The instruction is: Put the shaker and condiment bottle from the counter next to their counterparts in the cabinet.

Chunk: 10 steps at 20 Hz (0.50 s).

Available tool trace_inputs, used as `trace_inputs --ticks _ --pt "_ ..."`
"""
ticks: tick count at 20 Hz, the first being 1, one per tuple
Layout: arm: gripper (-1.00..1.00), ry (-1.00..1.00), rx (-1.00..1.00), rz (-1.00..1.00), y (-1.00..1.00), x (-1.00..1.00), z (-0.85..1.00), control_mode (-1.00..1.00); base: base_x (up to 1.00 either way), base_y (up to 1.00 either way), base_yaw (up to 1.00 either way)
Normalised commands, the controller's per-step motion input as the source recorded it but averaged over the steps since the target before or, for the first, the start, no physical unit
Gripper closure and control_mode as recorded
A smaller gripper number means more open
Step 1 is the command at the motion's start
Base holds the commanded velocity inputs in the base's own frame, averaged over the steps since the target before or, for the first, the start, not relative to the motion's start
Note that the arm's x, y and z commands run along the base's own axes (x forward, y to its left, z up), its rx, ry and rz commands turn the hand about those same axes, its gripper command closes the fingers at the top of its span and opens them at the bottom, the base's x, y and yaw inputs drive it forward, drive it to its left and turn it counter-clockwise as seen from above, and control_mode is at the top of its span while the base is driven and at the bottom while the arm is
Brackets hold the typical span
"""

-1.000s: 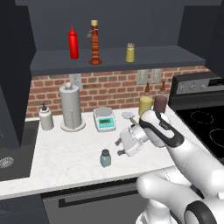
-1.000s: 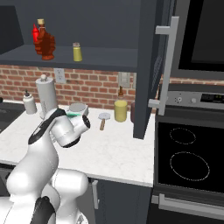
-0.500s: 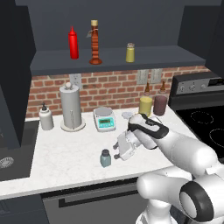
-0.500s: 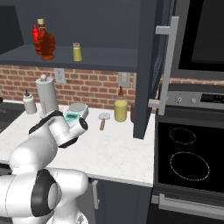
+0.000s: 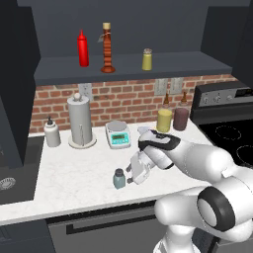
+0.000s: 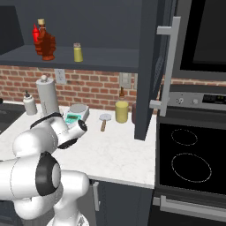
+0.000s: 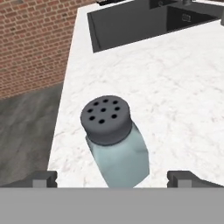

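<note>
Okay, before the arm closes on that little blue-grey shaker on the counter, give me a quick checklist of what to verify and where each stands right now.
1. Pincer open: ok, tips wide apart.
2. Small pale blue-grey shaker with dark grey cap centred between the tips: ok.
3. Shaker upright on the white marble counter: ok.
4. Tips far enough around the body: cannot tell.
5. Tall reddish-brown ribbed condiment bottle already on the dark grey cabinet shelf: ok.
6. Free shelf space beside the yellow-olive shaker: ok.
</note>
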Motion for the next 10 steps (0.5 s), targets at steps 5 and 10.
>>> trace_inputs --ticks 5,10 --pt "-1.00 0.00 0.00 0.00 0.14 0.14 -0.13 -1.00 0.00 0.00 0.00" --pt "-1.00 0.00 0.00 0.00 0.20 0.09 -0.13 -1.00 0.00 0.00 0.00"
